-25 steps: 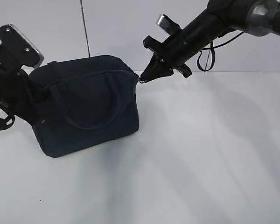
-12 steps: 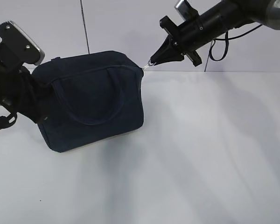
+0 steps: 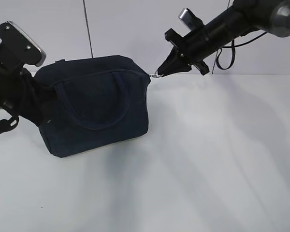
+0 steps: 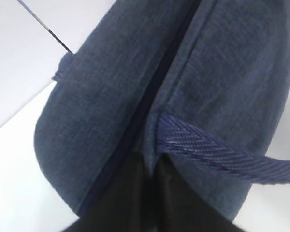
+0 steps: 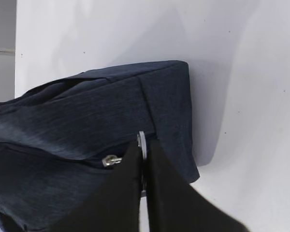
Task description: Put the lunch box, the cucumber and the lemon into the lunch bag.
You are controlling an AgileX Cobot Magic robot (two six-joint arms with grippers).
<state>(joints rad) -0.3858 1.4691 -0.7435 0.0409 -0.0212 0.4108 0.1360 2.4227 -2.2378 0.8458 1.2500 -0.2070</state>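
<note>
As you look along the table in the exterior view, you find the lunch bag (image 3: 94,104) standing on the white table (image 3: 212,154), left of centre, its looped handle (image 3: 94,99) hanging down the near side. Your right gripper (image 3: 163,71) reaches in from the upper right and its tips meet at the bag's top right corner, clenched on the metal ring pull (image 3: 156,74). Your left gripper (image 3: 38,113) presses against the bag's left end; from here you cannot see how its fingers stand.

In the left wrist view, navy fabric fills nearly everything. You see the closed zipper line (image 4: 152,99) running up the bag, a woven handle strap (image 4: 217,152) crossing to the right, and the dark fingers (image 4: 121,193) squeezed together on the cloth at the bottom edge.

In the right wrist view, your two black fingers (image 5: 157,188) are pinched tight around the thin ring, with the small silver slider (image 5: 111,160) just to the left on the bag's end panel.
</note>
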